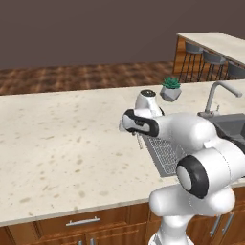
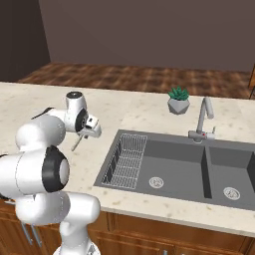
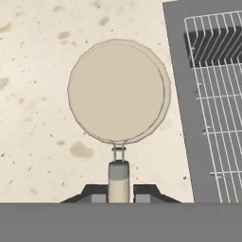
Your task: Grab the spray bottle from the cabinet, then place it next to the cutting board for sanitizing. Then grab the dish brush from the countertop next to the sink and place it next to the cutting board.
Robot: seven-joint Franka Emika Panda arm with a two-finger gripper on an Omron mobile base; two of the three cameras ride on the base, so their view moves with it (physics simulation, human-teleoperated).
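arm: folded, reaching forward low | gripper (image 3: 118, 194): pointing down, fingers (image 3: 98, 194) closed tight on a handle

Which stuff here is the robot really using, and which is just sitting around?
For the job:
dish brush, clamped in the gripper
countertop
sink

Just sitting around:
potted plant
faucet
wire rack
bar stools

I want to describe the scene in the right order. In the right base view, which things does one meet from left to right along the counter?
The pincer holding the dish brush → wire rack in the sink → small potted plant → faucet.
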